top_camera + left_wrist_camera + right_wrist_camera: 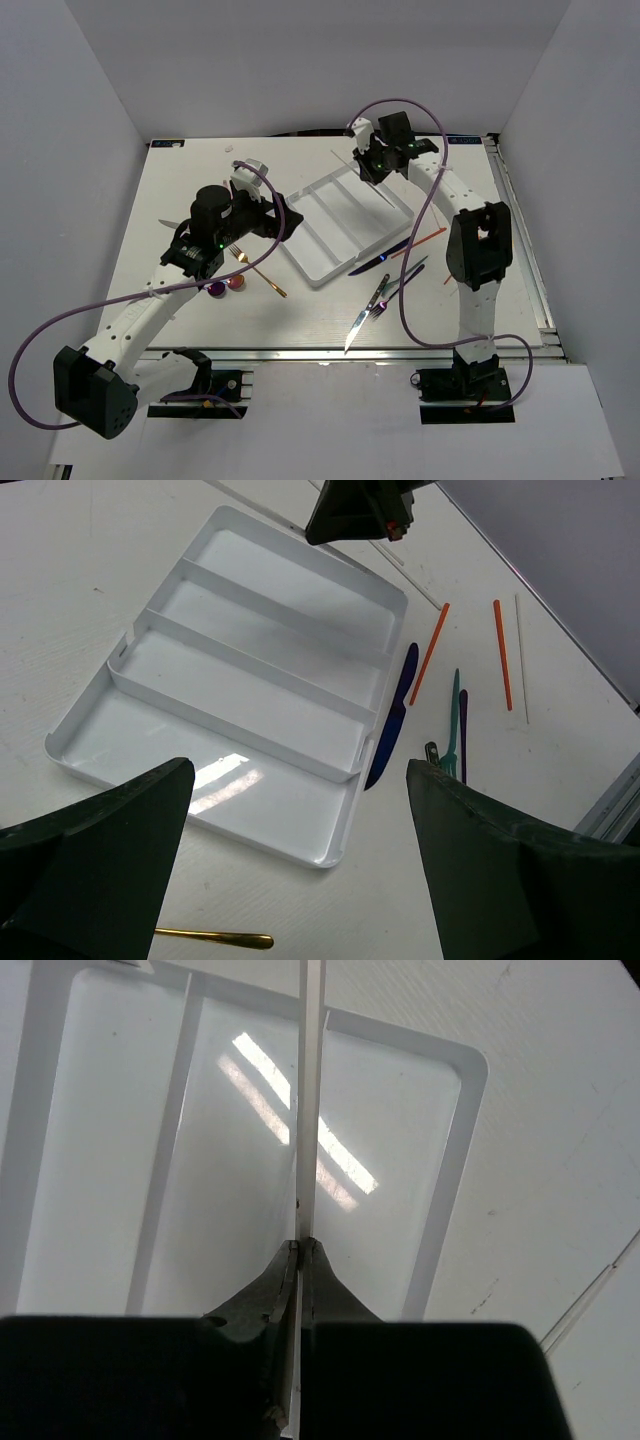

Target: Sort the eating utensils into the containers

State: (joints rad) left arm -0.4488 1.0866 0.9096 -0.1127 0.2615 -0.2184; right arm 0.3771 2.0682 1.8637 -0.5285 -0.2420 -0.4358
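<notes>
White chopstick point(310, 1110), pinched by the right claw point(302, 1245), runs toward 12 o'clock over the tray point(447, 1200); left claw point(298, 780) spread. The left wrist view, unlike the right, shows orange chopsticks point(428, 652).

The white surface point(300, 325) carries one white tray point(335, 245), set diagonally at centre. A dark blue knife point(380, 260) lies just beside the tray's right end. Beyond it lie two orange chopsticks point(428, 652), apart from each other. Nearer the front edge, a teal utensil point(453, 720) lies beside a purple utensil point(462, 735), with a silver knife point(357, 325) near them. Left of the tray, a gold fork point(262, 275), a red-bowled spoon point(237, 283) and a purple-bowled spoon point(216, 290) lie close together.
</notes>
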